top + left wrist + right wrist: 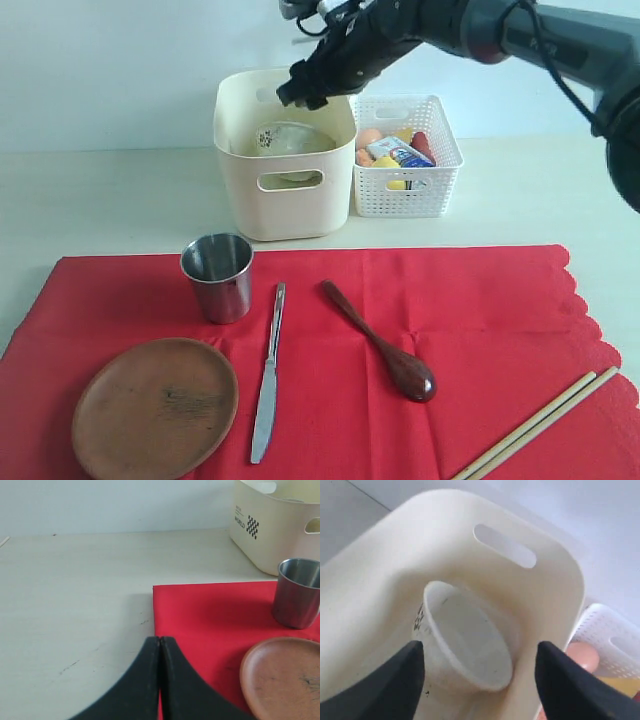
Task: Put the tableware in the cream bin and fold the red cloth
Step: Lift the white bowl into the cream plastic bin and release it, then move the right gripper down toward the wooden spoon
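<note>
The cloth (470, 300) is red (bin (285, 208) cream).

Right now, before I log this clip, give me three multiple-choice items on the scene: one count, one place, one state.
1. How many chopsticks lie on the red cloth? A one; B four; C two.
2. Where is the pale bowl? A on the red cloth; B inside the cream bin; C held in the air.
3. How stands the right pincer? A open; B shut on the bowl; C shut and empty.
1 C, a pair lies side by side. 2 B, the bin's walls surround it. 3 A, its fingers stand wide apart above the bowl.
</note>
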{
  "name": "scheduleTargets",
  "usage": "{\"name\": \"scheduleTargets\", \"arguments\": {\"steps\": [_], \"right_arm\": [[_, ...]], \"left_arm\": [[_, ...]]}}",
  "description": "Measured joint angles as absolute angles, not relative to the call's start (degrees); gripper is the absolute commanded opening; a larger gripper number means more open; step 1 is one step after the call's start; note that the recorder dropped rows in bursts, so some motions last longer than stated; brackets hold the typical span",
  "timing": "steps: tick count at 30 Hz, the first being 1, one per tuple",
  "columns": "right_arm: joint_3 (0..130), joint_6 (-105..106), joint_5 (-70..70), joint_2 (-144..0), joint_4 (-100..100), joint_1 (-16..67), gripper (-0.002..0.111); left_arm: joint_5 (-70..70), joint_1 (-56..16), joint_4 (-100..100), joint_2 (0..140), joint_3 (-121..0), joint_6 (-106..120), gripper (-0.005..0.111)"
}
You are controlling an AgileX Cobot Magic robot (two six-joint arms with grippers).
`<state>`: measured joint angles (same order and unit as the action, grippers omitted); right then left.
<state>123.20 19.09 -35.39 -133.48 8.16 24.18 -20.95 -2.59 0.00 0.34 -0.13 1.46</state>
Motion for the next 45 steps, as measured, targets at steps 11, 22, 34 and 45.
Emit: {"name": "scheduleTargets", "arguments": {"steps": [11,22,34,45], "right_arm": [[123.34,17.99,-50.83,-124.08,8.16,24.18,0.061],[117.4,18.51,-60.46,-115.55,8.24,24.18,0.057],[84.77,28.66,-55.62,-97.22,10.89,24.18,0.057],[76.46,32.59,-55.87,-96.97,12.76,24.18,0.057]], "left_arm": [[-20.95,-2.59,0.0,0.34,-0.13,1.46,0.0],[-20.95,-2.59,0.0,0.34,-0.13,1.46,0.0],[-20.95,-2.59,0.0,0.34,-0.13,1.46,0.0],[-20.95,-2.59,0.0,0.34,-0.13,1.46,0.0]]}}
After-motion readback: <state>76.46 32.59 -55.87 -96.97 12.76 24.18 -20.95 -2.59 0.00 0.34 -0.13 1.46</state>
